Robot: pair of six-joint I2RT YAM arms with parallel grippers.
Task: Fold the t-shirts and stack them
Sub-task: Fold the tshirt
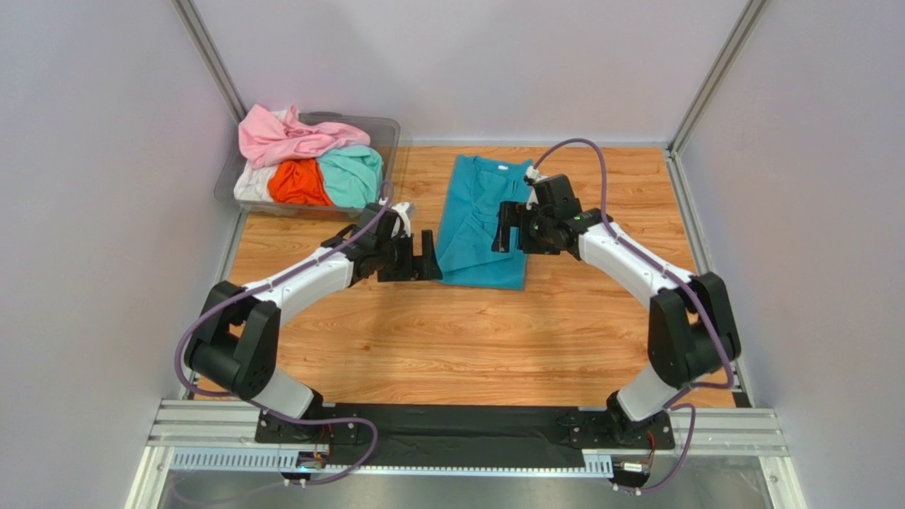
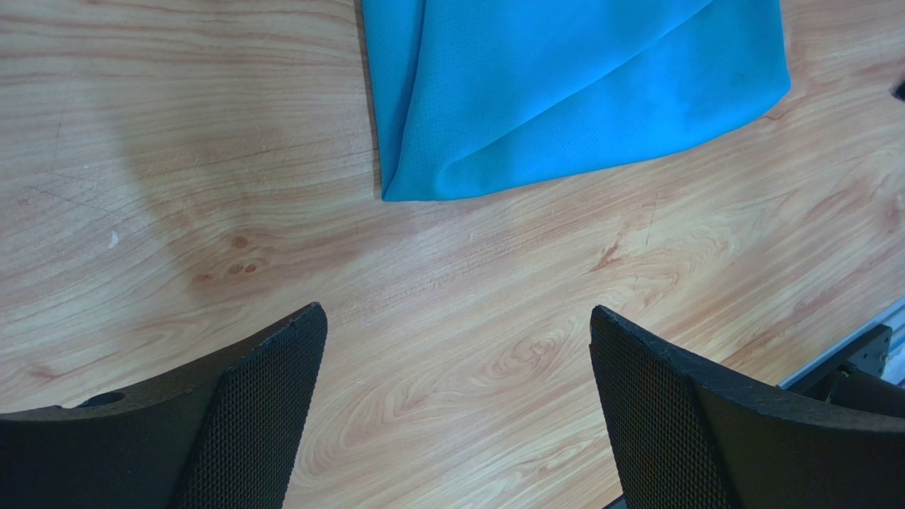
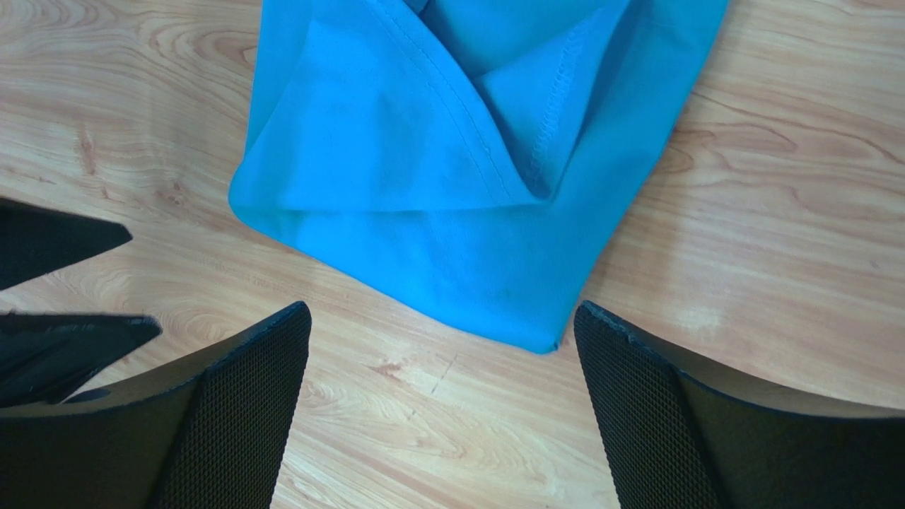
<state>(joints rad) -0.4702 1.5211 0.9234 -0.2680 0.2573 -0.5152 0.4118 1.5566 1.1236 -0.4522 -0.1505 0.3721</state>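
A teal-blue t-shirt (image 1: pixel 478 228) lies folded into a long strip on the wooden table, collar toward the back. My left gripper (image 1: pixel 425 258) hovers open just off the shirt's near left edge; in the left wrist view only bare wood lies between its fingers (image 2: pixel 455 318), with the shirt's corner (image 2: pixel 574 85) ahead of them. My right gripper (image 1: pixel 508 227) is open above the shirt's right side. Its wrist view shows the shirt's folded near corner (image 3: pixel 425 202) reaching just between the fingertips (image 3: pixel 441 315), nothing gripped. Pink (image 1: pixel 292 136), orange (image 1: pixel 297 182), mint green (image 1: pixel 353 175) and white (image 1: pixel 253 186) t-shirts are heaped in a tub.
The clear plastic tub (image 1: pixel 388 133) sits at the table's back left corner, against the left wall. White walls close in the table on three sides. The left gripper's dark fingers (image 3: pixel 58 345) show at the left edge of the right wrist view.
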